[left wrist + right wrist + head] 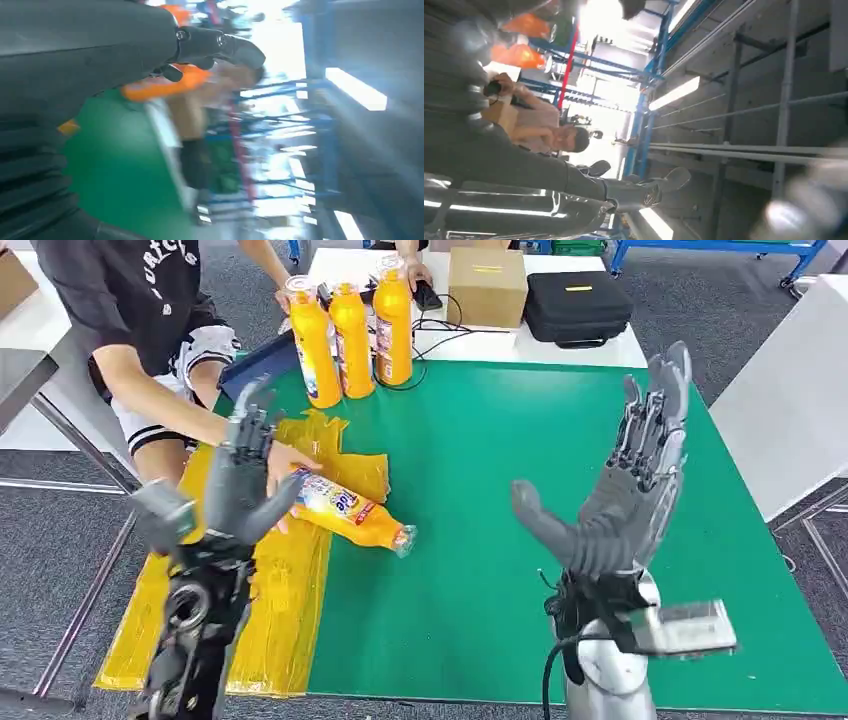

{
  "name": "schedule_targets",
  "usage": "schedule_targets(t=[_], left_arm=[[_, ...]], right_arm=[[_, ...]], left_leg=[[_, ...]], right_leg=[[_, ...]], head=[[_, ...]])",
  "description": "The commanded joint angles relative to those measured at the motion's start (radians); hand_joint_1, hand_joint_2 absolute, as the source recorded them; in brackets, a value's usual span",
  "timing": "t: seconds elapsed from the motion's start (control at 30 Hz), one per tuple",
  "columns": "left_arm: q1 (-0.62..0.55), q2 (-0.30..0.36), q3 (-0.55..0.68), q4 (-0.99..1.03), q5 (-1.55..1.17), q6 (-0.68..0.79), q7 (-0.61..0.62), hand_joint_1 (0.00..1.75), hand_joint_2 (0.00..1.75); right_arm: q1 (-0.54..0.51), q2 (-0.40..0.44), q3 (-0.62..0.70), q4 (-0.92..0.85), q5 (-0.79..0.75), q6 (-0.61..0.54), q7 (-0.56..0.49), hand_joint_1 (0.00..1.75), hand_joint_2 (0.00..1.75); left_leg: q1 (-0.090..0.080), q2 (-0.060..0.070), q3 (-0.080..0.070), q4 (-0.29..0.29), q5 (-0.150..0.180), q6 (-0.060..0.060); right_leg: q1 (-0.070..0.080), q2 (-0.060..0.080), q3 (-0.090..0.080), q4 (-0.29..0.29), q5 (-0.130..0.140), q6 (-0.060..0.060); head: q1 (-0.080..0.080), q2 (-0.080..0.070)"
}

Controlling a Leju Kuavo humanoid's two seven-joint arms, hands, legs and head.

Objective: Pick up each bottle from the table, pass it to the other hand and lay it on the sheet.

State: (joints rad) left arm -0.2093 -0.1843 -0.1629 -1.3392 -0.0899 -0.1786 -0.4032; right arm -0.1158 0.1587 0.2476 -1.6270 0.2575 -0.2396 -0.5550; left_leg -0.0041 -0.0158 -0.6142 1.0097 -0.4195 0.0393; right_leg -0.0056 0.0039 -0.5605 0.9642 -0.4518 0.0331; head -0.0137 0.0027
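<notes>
An orange bottle point(350, 512) with a printed label lies on its side, half on the yellow sheet point(270, 590) and half on the green mat point(500, 490). My left hand point(240, 480) is raised just left of the bottle's base, fingers apart and pointing up, holding nothing. A person's hand point(288, 464) reaches in behind it and touches the bottle's base end. My right hand point(630, 490) is held up over the mat's right half, fingers spread, empty. Three more orange bottles point(352, 340) stand upright at the mat's far edge. The left wrist view shows a blurred orange bottle point(155, 87) beyond my fingers point(220, 45).
A person point(130, 300) sits at the table's far left corner. Behind the mat a white table carries a cardboard box point(487, 285), a black case point(577, 305) and cables. A dark blue flat object point(262, 360) lies beside the standing bottles. Another white table point(790, 410) stands to the right.
</notes>
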Motion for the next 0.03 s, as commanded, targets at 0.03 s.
schedule_targets(t=[0.03], left_arm=[[0.100, 0.072, -0.090, -0.306, 0.052, -0.046, 0.020, 0.00, 1.75]], right_arm=[[0.021, -0.045, 0.077, -0.055, 0.006, 0.004, 0.008, 0.00, 1.75]], left_leg=[[0.000, 0.002, 0.004, -0.001, -0.001, -0.002]], right_leg=[[0.000, 0.001, 0.004, -0.001, -0.001, -0.001]], head=[[0.000, 0.000]])
